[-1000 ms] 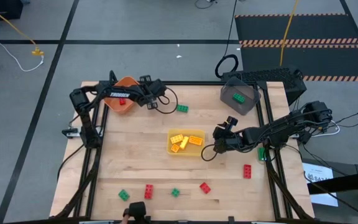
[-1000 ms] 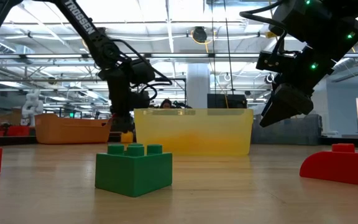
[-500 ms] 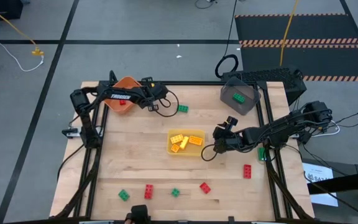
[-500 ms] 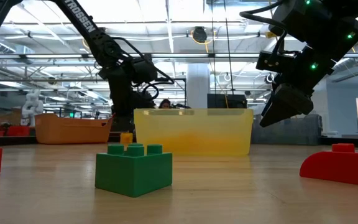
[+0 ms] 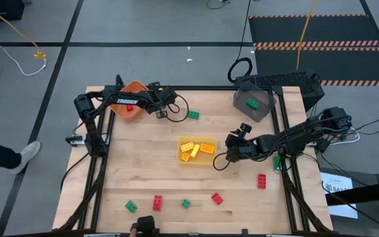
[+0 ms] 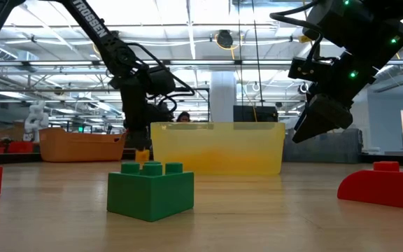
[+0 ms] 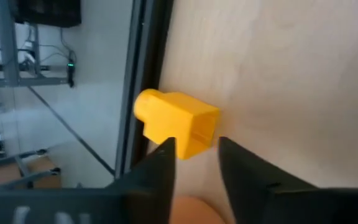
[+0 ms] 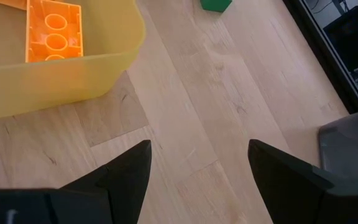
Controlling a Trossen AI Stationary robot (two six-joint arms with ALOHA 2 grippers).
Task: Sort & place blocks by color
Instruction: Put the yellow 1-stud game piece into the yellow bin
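My left gripper [image 5: 162,112] is at the far left, beside the orange bin [image 5: 133,99], and is part open at a small yellow brick [image 7: 178,122], which also shows in the low view [image 6: 142,155]. My right gripper [image 5: 231,150] hangs open and empty above the table, just right of the yellow bin [image 5: 197,151], which holds several yellow bricks. A green brick [image 5: 193,114] lies right of my left gripper. Red bricks [image 5: 261,181] and green bricks [image 5: 131,206] lie along the near part of the table. My left gripper's two open fingertips are at one end of the yellow brick. The fingers come from above, pointing down. The brick's studded end sticks out past the fingers. I cannot tell whether the brick touches the table.
A dark grey bin [image 5: 254,103] with a green brick in it stands at the far right. A green brick [image 5: 276,162] lies at the right edge. A green brick [image 6: 150,190] and a red one [image 6: 383,185] lie close to the low camera. A person's leg [image 5: 5,155] is on the floor left of the table.
My left gripper has barely moved. A person's leg has come into view on the floor at the left.
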